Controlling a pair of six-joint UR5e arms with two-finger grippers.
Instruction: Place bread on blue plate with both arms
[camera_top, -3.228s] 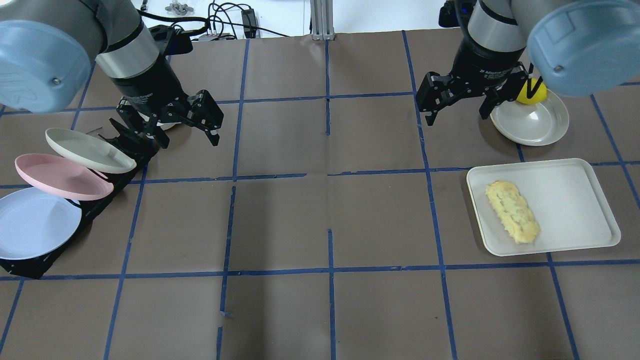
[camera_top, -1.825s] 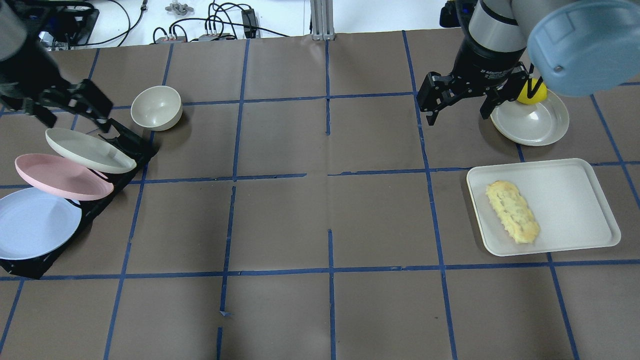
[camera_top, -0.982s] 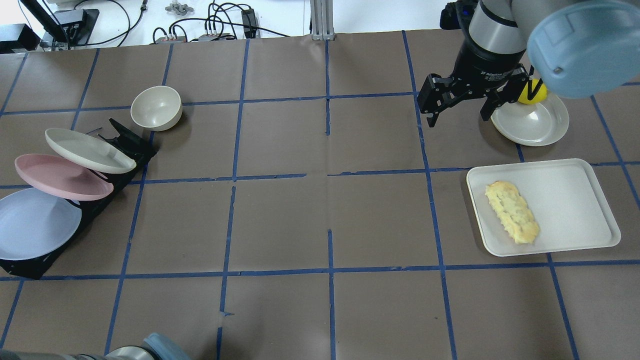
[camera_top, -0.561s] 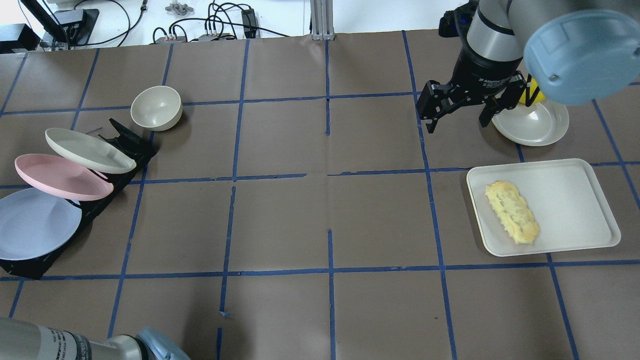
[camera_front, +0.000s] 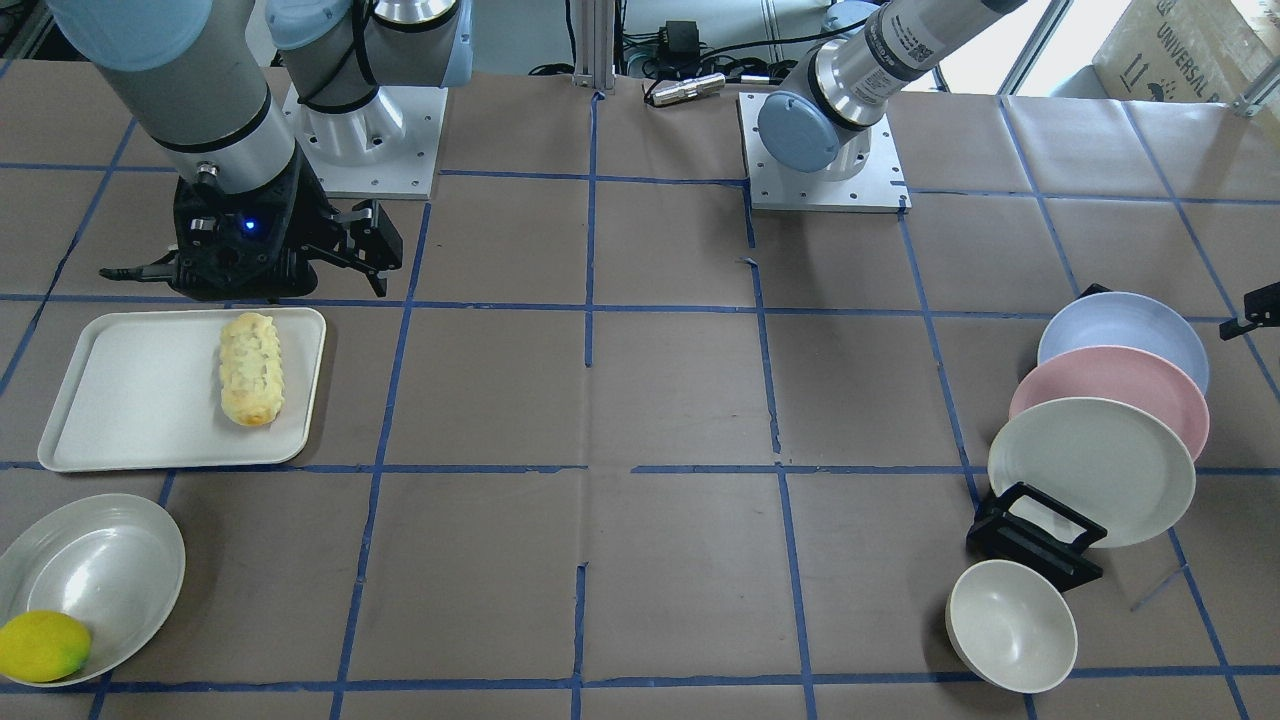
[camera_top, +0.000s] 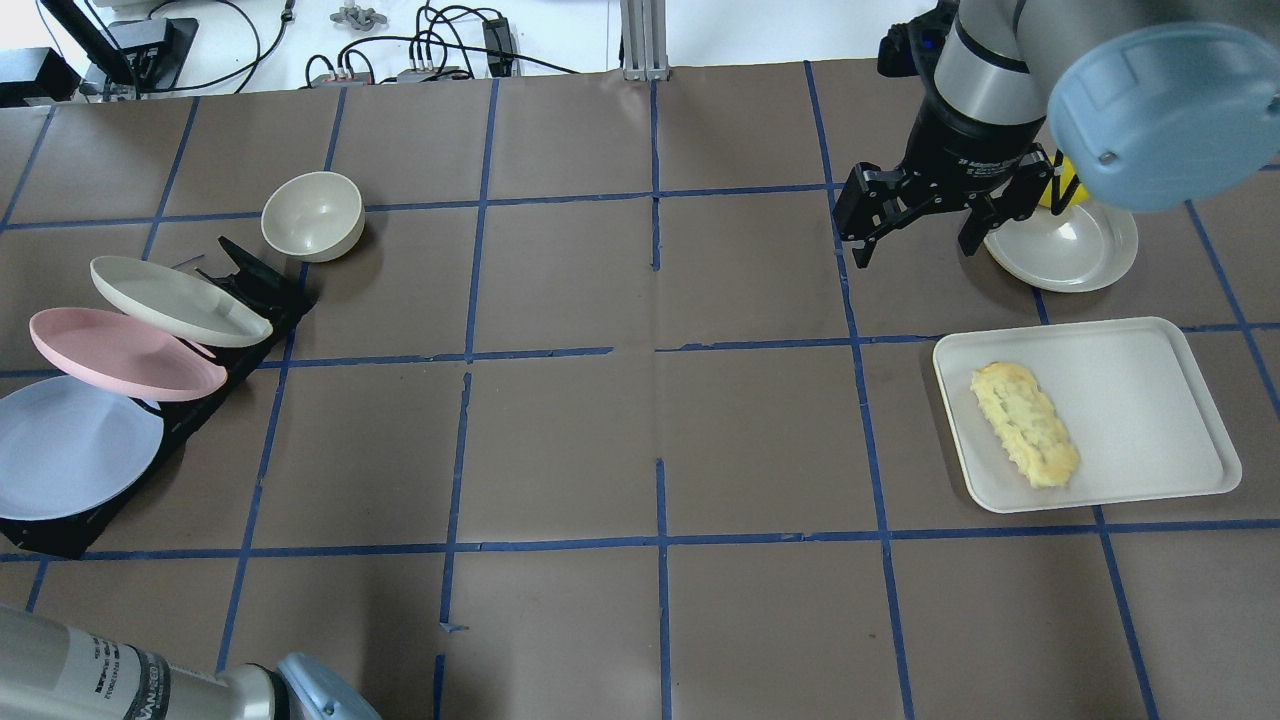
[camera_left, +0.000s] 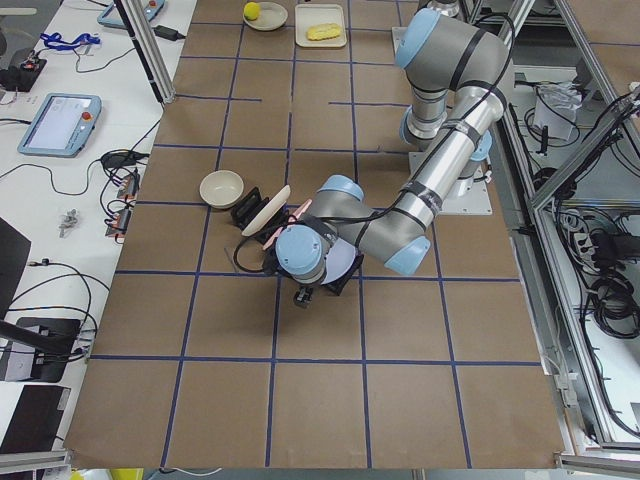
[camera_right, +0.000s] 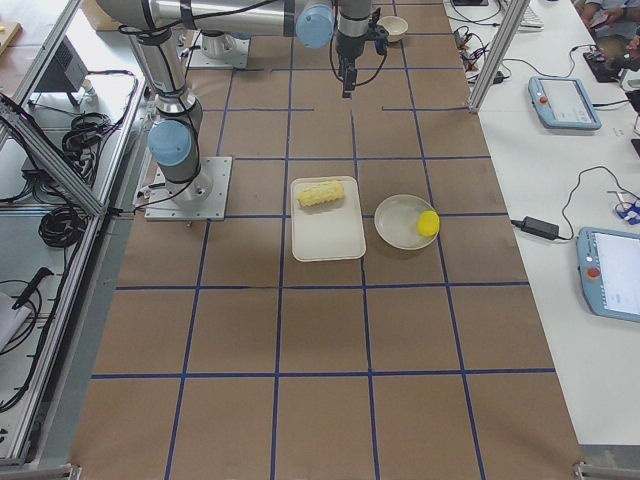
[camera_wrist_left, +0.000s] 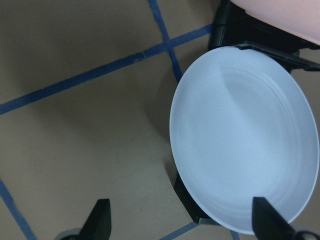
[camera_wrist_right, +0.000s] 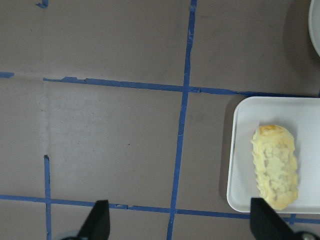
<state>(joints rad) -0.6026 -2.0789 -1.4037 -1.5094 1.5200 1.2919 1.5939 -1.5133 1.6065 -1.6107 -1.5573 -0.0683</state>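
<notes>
The bread (camera_top: 1025, 424) lies on a white tray (camera_top: 1150, 400), and also shows in the front view (camera_front: 250, 368) and in the right wrist view (camera_wrist_right: 275, 167). The blue plate (camera_top: 70, 450) leans in a black rack (camera_top: 60, 530) at the table's left, lowest of three plates. My right gripper (camera_top: 915, 225) is open and empty, hovering behind the tray. My left gripper (camera_wrist_left: 182, 222) is open and empty, just above the blue plate (camera_wrist_left: 245, 140); the overhead view shows only its forearm (camera_top: 100, 680).
A pink plate (camera_top: 120, 355) and an off-white plate (camera_top: 175, 300) lean in the same rack. An off-white bowl (camera_top: 312, 215) stands behind the rack. A yellow lemon (camera_front: 42, 647) lies on an off-white dish (camera_top: 1065, 245) beyond the tray.
My left arm swung from above the bowl off the overhead view's left edge, and its forearm then came in at the bottom left. My right gripper barely moved and stays open.
</notes>
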